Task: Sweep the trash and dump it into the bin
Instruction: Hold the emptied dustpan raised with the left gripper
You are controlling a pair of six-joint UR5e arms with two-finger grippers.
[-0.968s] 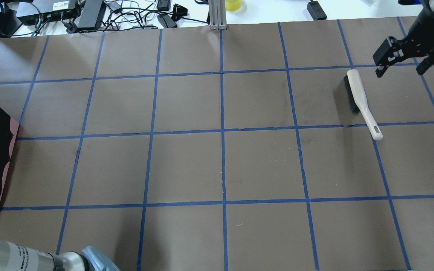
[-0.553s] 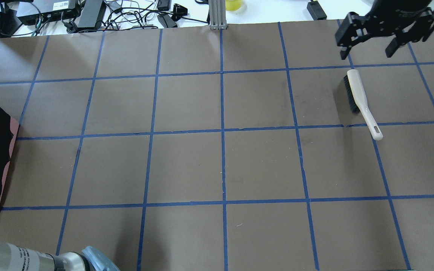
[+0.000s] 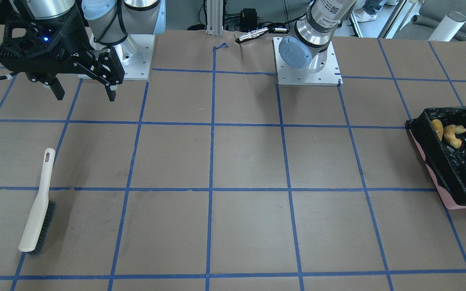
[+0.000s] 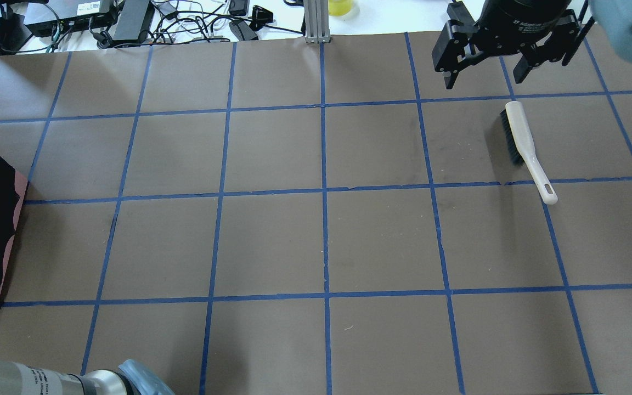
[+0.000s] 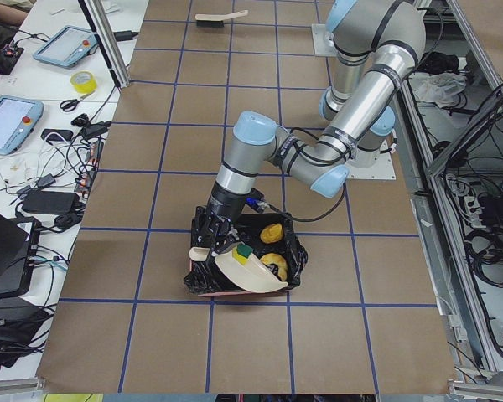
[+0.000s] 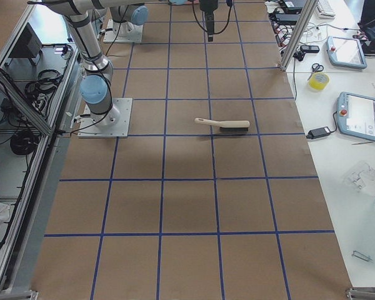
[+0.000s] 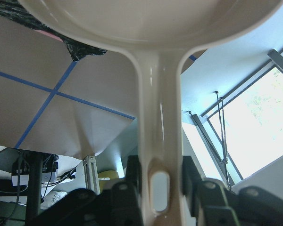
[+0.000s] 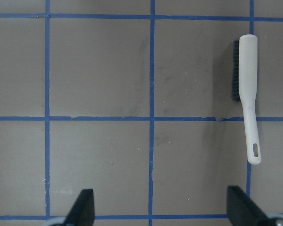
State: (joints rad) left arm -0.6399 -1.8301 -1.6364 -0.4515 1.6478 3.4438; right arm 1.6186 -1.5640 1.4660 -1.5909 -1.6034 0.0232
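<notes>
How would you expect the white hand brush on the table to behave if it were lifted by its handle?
The brush looks like moulded plastic, so it is probably stiff and light. Held at the handle end, its bristle head may droop.

The black two-finger right gripper (image 4: pixel 483 77) now sits farther left in the overhead view and closer to the table's far edge. It hangs just beyond the bristle end of the cream-handled hand brush with black bristles (image 4: pixel 524 145), no longer off to that brush's right. Its body sits more level. The arm's pale blue-grey joint cap (image 4: pixel 628 27) has come into the top right corner. The silver left arm segment (image 4: pixel 20 376) sits slightly lower at the bottom left.
</notes>
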